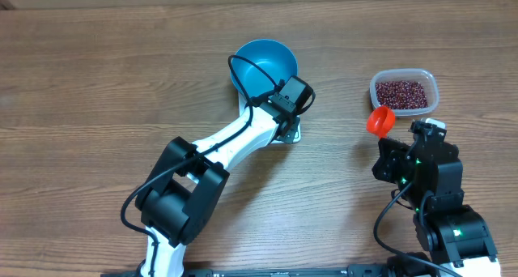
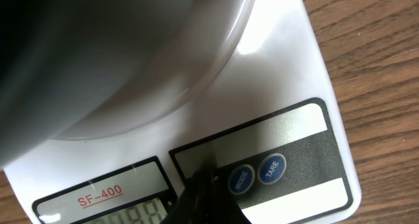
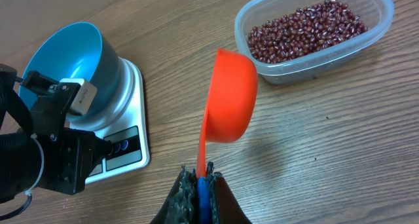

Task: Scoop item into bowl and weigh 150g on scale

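The blue bowl (image 1: 263, 66) stands on the white scale (image 2: 288, 73); its underside (image 2: 98, 54) fills the top left of the left wrist view. My left gripper (image 2: 206, 188) is shut and empty, its tip on the scale's panel just left of the MODE button (image 2: 241, 179). Seen from above, the left gripper (image 1: 285, 115) covers most of the scale (image 1: 293, 134). My right gripper (image 3: 200, 177) is shut on the blue handle of the red scoop (image 3: 229, 99), which hangs empty above the table beside the clear tub (image 3: 314, 34) of maroon beans (image 3: 301, 31).
The TARE button (image 2: 272, 169) sits right of MODE, and the display (image 2: 105, 198) shows faint digits. The left arm (image 3: 39, 152) hangs over the scale's front. The tub (image 1: 402, 91) lies at the right, just beyond the scoop (image 1: 380, 120). Bare wood surrounds everything.
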Robot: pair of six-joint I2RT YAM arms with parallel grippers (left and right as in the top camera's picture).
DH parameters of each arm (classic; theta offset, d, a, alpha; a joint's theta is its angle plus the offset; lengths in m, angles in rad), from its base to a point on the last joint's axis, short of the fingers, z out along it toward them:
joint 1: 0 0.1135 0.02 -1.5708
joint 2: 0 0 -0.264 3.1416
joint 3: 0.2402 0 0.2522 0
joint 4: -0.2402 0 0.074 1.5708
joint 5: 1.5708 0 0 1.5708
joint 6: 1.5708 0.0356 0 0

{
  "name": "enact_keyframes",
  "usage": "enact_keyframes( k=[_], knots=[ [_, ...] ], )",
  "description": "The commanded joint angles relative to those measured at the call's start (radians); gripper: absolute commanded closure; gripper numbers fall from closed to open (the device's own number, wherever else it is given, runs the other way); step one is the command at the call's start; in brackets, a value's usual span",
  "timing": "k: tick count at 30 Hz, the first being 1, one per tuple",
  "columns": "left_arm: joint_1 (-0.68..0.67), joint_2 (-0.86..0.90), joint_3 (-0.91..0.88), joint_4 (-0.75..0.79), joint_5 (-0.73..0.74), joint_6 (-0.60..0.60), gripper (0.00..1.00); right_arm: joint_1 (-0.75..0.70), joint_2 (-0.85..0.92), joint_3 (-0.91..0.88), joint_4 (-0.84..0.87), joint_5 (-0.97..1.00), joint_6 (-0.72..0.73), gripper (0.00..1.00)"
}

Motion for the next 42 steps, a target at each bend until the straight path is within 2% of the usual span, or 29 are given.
enact_keyframes(
  k=[1,13,22,26,33,39,40,41,42],
  knots=[
    [-0.006,0.022,-0.003,-0.005,0.035,0.016,0.96,-0.006,-0.002,0.013,0.003,0.010,-0.006,0.96],
    [-0.023,-0.142,0.029,-0.085,0.042,0.013,0.96,-0.006,-0.002,0.013,0.002,0.010,-0.006,0.96],
    [-0.023,-0.344,0.029,-0.259,0.014,-0.055,0.96,-0.006,-0.002,0.013,-0.005,0.010,-0.006,0.96],
    [-0.023,-0.434,0.027,-0.333,-0.011,-0.048,0.96,-0.006,-0.002,0.013,-0.006,0.009,-0.006,0.96],
    [0.015,-0.551,-0.050,-0.354,-0.036,0.000,0.96,-0.006,-0.002,0.013,-0.008,0.009,-0.006,0.96],
    [0.109,-0.665,-0.174,-0.290,0.047,0.005,0.96,-0.006,-0.002,0.013,-0.007,0.009,-0.006,0.96],
    [0.114,-0.671,-0.181,-0.280,0.047,0.013,0.92,-0.006,-0.002,0.013,-0.005,0.008,-0.005,0.96],
    [0.118,-0.672,-0.184,-0.272,0.047,0.027,0.64,-0.006,-0.002,0.013,-0.003,0.005,-0.005,0.96],
    [0.118,-0.670,-0.184,-0.270,0.047,0.028,0.13,-0.006,-0.002,0.013,0.000,-0.001,-0.005,0.96]
  ],
)
